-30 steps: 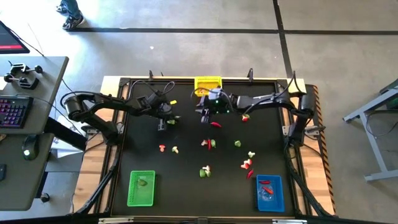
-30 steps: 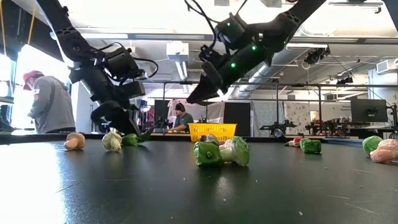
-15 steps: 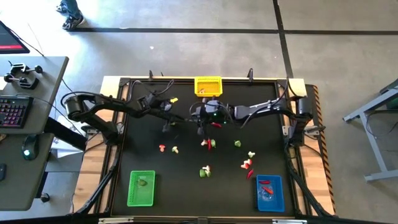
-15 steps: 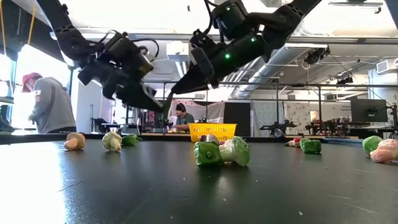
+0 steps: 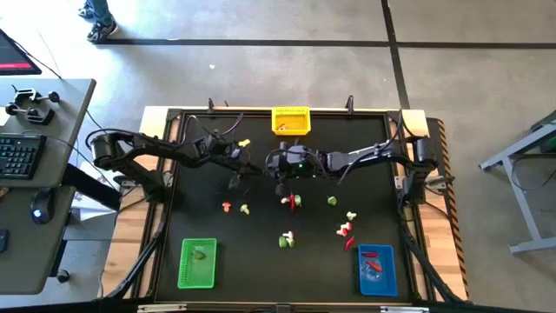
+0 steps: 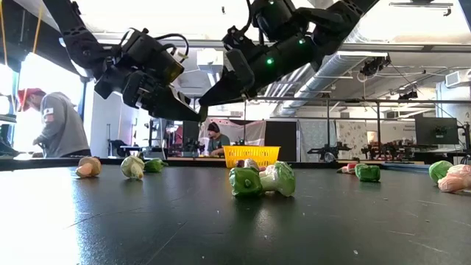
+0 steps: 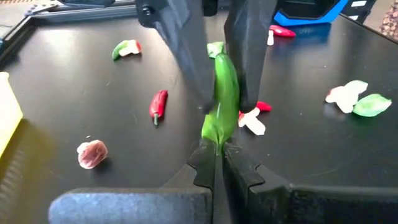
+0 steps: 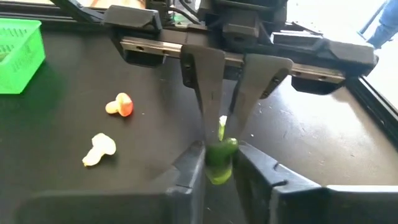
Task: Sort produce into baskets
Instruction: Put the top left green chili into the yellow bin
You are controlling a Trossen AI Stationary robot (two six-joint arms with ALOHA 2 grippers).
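Observation:
A green toy pepper [image 7: 225,87] hangs in the air above the table's middle, between my two grippers. My left gripper [image 7: 214,148], coming from the table's left [image 5: 247,169], is shut on one end of it. My right gripper [image 8: 219,163], coming from the right [image 5: 271,165], closes on its other end [image 8: 219,155]. The two grippers meet tip to tip in the low view [image 6: 202,110]. The yellow basket [image 5: 291,119] stands at the far edge, the green basket [image 5: 197,263] near left, and the blue basket [image 5: 377,270] near right. My left gripper pinches the pepper's narrow end [image 7: 214,132] between its two fingertips. The fingers slant down toward the table's right and lie along the pepper, which is lifted clear. My right gripper has the pepper's other end [image 8: 217,149] between its two fingers [image 8: 194,163], which touch both of its sides. They slant down toward the table's left, and the pepper is clear of the table.
Loose produce lies below and nearer: a red chili [image 7: 158,103], a red-and-white piece [image 7: 254,119], a tan piece [image 7: 91,154], and red, green and whitish pieces [image 5: 291,202] across the table's middle and right. The green and blue baskets hold some pieces.
My left gripper has risen from the table's far left with the green pepper and gone toward the right. My right gripper has come toward the left and near side to meet it, and its fingers now stand around the pepper's free end.

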